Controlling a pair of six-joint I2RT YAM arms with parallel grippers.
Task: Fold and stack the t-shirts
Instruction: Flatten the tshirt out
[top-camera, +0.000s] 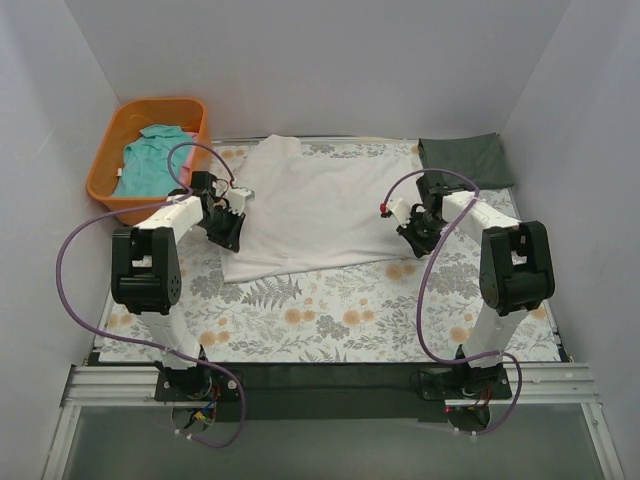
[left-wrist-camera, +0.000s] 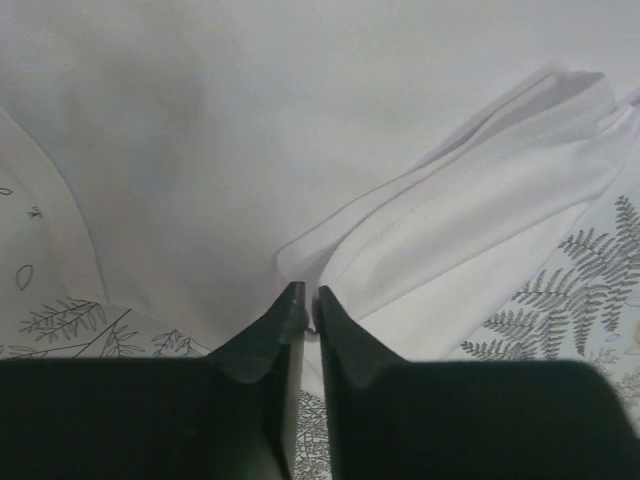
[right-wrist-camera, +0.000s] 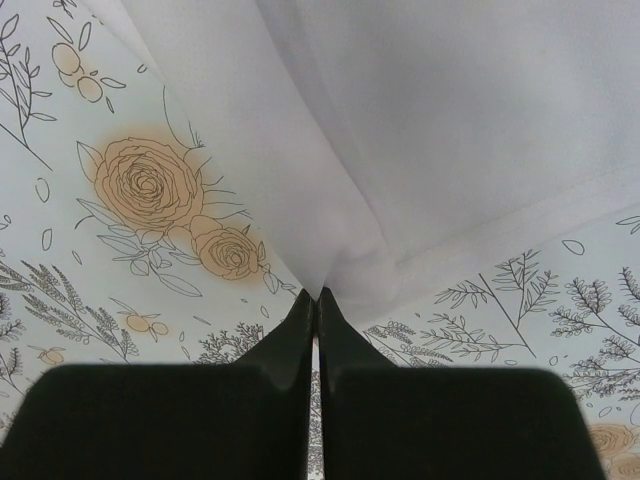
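1. Fold in progress, seen from above: white t-shirt (top-camera: 320, 205) spread mid-table on floral covering (top-camera: 330, 310), left gripper (top-camera: 232, 215) at its left edge, right gripper (top-camera: 405, 225) at its right; dark grey-green t-shirt (top-camera: 465, 160) folded at far right corner; teal t-shirt (top-camera: 150, 160) in orange basket (top-camera: 100, 190), far left.
2. Left wrist: fingers (left-wrist-camera: 265, 345) closed to a sliver, not yet pinching white cloth beside doubled-over sleeve (left-wrist-camera: 480, 190).
3. Right wrist: fingers (right-wrist-camera: 285, 340) clamped on puckered shirt edge. Likely next: pulling the doubled-over sleeve out toward the front with the left gripper, evenly, without slipping.
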